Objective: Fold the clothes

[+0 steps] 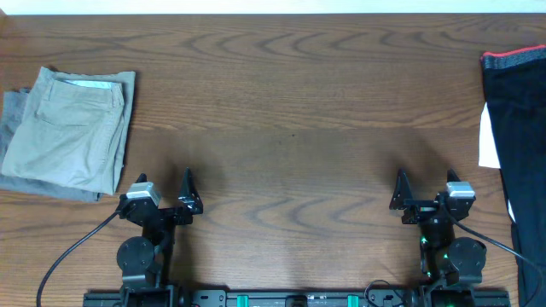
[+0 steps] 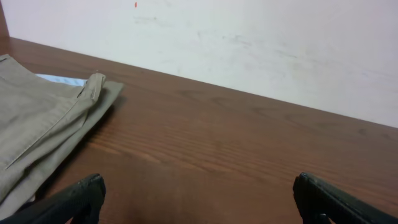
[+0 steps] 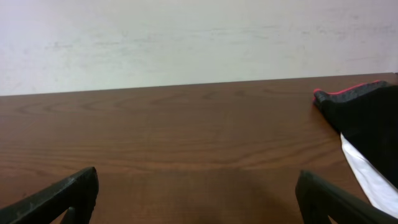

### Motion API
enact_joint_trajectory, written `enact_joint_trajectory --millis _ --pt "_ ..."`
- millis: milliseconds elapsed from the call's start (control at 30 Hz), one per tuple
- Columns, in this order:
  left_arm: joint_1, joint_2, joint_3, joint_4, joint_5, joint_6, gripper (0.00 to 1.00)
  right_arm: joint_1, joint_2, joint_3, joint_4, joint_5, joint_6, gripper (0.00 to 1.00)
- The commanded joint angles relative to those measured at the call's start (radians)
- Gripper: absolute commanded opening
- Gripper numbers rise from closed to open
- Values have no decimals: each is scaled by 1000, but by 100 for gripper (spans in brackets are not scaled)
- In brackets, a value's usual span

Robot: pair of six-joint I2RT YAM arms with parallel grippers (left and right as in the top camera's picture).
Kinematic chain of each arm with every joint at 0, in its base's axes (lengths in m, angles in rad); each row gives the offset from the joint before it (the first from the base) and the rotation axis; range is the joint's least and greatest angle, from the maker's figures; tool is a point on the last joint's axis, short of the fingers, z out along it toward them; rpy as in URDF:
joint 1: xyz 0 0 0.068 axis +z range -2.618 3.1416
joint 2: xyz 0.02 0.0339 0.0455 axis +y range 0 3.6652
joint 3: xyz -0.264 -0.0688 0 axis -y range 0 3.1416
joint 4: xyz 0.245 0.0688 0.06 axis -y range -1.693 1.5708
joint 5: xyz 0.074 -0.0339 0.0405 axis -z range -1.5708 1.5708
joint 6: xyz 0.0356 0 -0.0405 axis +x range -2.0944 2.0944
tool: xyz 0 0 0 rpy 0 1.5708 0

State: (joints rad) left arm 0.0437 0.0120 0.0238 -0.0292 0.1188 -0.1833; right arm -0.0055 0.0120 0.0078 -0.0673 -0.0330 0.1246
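Left pincer (image 1: 164, 179) and right pincer (image 1: 426, 179) are sitting wide open, empty, at the counter's (image 1: 290, 111) near edge; the right-edge dark garment (image 1: 516, 128) likely needs dragging centreward first.

**Folded khaki pair stacked on grey, dark garment at the far right**

The pale khaki-green shorts (image 1: 72, 128) lie folded into a flat, neat rectangle at the left end of the counter (image 1: 290, 111), waistband toward the far edge, a pale label showing inside it. Beneath them lies the mid-grey pair (image 1: 10, 115), peeking out along the left and near edges. Well apart, at the right edge, a black garment (image 1: 516, 128) with a red band lies spread out, partly out of view.
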Motion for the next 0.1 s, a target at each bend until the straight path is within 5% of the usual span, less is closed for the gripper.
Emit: enact_joint_trajectory --millis 0,67 --pt "-4 -8 -20 -32 -8 10 98 -8 -7 -2 -4 3 -10 99" --pt "-4 -8 -20 -32 -8 10 98 -8 -7 -2 -4 3 -10 99"
